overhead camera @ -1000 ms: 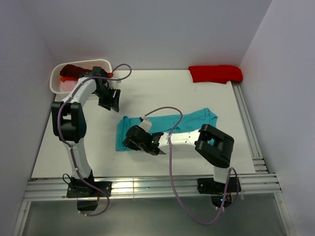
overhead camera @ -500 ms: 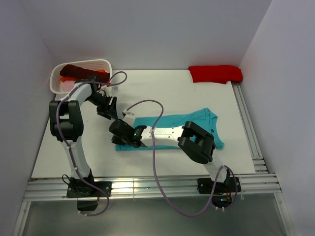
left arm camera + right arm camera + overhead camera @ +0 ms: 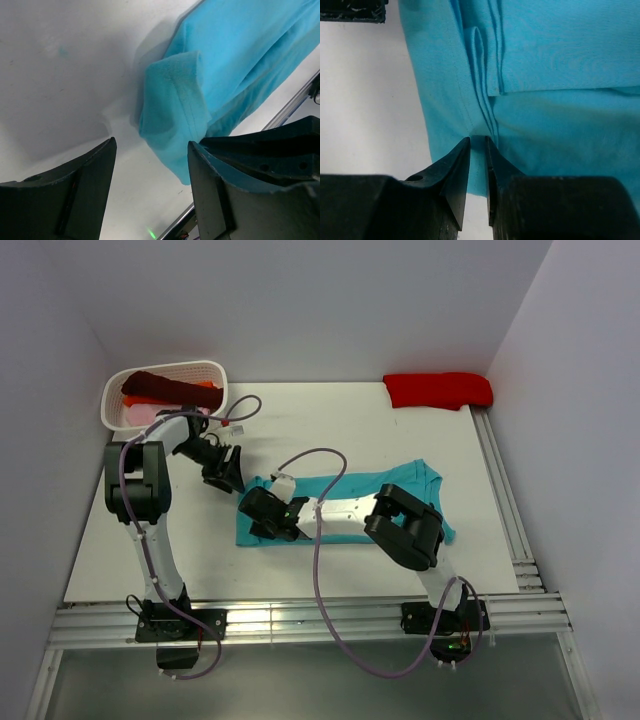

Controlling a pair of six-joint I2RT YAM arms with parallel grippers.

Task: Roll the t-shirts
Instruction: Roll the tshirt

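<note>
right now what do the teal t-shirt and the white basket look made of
teal t-shirt: soft knit cloth, probably cotton jersey, matte; a fine weave, a stitched hem and limp folds show. white basket: likely moulded plastic with a smooth rim, but too small to be sure.

Left arm (image 3: 150, 540): rises from the lower left, elbow folded at left-centre, forearm angled right. Left gripper (image 3: 150, 162): pointing down, jaws wide apart, holding nothing. Right arm (image 3: 350, 512): base at lower right, elbow bent, forearm stretched left to centre frame. Right gripper (image 3: 477, 142): jaws at a slim gap, nipping a fold of the shirt (image 3: 560, 50).
</note>
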